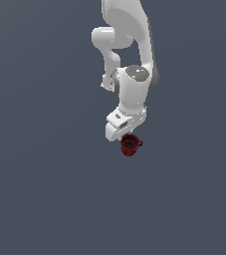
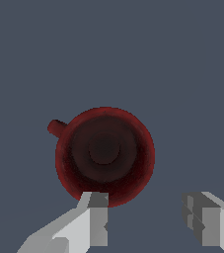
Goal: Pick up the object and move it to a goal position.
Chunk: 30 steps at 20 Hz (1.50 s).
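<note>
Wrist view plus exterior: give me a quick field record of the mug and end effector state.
object: dark red mug, upright, opening toward the wrist camera
handle: side loop, pointing to the exterior view's right
end effector: open, above the mug
fingers: one finger overlaps the mug rim in the wrist view, the other is clear of it
contact: cannot tell
surface: plain grey floor

Simulated test scene: flat, featureless slate-grey ground [image 1: 40, 189], smooth rendered white jointed robot arm [image 1: 134, 89], no furnishings.
</note>
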Each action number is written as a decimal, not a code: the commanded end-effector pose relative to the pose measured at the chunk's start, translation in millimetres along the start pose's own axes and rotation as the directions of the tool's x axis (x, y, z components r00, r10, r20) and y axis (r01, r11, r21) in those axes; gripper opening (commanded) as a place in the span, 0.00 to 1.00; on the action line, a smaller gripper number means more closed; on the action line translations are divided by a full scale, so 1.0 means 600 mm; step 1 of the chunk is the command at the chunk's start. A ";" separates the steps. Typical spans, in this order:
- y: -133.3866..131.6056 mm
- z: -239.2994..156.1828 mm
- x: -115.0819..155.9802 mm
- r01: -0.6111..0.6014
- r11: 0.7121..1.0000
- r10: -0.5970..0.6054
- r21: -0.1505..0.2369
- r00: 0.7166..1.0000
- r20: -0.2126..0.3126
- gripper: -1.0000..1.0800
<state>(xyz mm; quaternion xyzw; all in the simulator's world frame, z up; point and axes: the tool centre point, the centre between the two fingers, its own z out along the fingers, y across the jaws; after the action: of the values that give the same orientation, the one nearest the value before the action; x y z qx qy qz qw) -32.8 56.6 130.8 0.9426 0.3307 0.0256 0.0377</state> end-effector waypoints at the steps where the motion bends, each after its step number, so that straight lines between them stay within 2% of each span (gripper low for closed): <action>1: -0.021 0.009 -0.001 0.108 0.994 -0.108 -0.009 0.994 -0.001 0.62; 8: -0.066 0.027 -0.005 0.329 0.944 -0.329 -0.026 0.944 -0.001 0.62; 15: -0.091 0.036 -0.008 0.438 0.898 -0.438 -0.033 0.899 -0.001 0.62; 23: -0.093 0.042 -0.008 0.449 0.893 -0.449 -0.033 0.893 -0.001 0.62; 30: -0.094 0.078 -0.009 0.454 0.890 -0.454 -0.033 0.891 -0.001 0.62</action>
<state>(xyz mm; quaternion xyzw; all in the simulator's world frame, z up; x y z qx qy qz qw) -68.9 94.8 83.3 0.8389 0.5408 0.0253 0.0562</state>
